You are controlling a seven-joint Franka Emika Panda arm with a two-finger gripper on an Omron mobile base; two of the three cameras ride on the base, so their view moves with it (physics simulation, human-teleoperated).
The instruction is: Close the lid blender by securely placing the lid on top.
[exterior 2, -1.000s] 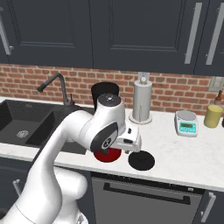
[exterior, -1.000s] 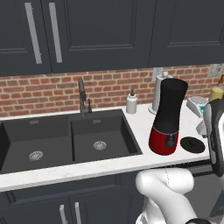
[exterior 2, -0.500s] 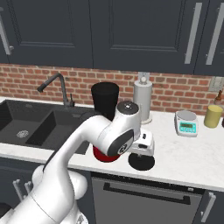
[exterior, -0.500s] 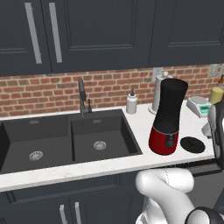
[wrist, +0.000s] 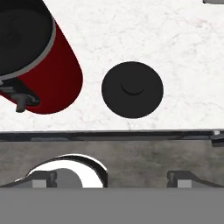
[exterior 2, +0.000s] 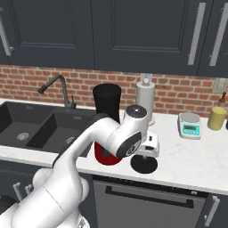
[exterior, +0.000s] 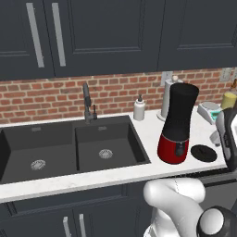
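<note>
Fingers [wrist: 109, 180] spread wide, pinching nothing, poised above the table [wrist: 175, 43] edge. Lid [wrist: 132, 89] lies flat on table straight ahead of the fingertips, apart from them. Blender [wrist: 41, 65] stands beside lid, off to one side, jar uncovered.

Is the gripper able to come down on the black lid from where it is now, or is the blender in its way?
Not straight down, but the blender is not in its way. The lid lies flat on the bare counter, apart from the blender, with nothing over it. The gripper is open short of it, so it must move forward over the lid before descending.
</note>
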